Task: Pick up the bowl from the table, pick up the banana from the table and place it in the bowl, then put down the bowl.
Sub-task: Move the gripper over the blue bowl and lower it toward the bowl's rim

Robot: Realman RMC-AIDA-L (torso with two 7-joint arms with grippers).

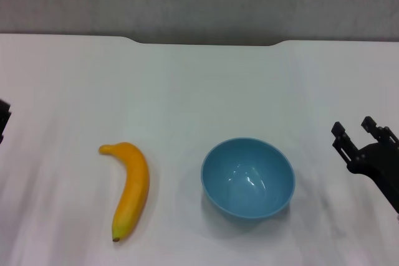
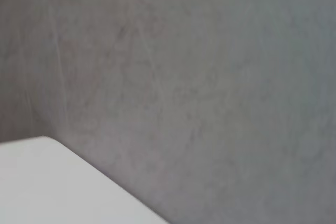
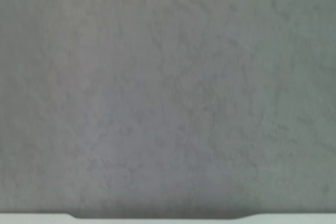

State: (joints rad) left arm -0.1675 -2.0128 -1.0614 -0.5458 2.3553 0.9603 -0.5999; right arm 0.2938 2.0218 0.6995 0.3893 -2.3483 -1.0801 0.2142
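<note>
Left gripper (image 1: 3,119) barely shows at my left edge over the table (image 1: 187,85); I cannot tell how it is set. Moving right, the banana (image 1: 129,188) lies flat on the white top, dark tip toward me. Beside it but apart sits the bowl (image 1: 248,177), upright, with nothing in it. I read no writing anywhere. Farthest right, the right gripper (image 1: 355,130) hovers near the bowl, fingers spread apart, holding nothing.
</note>
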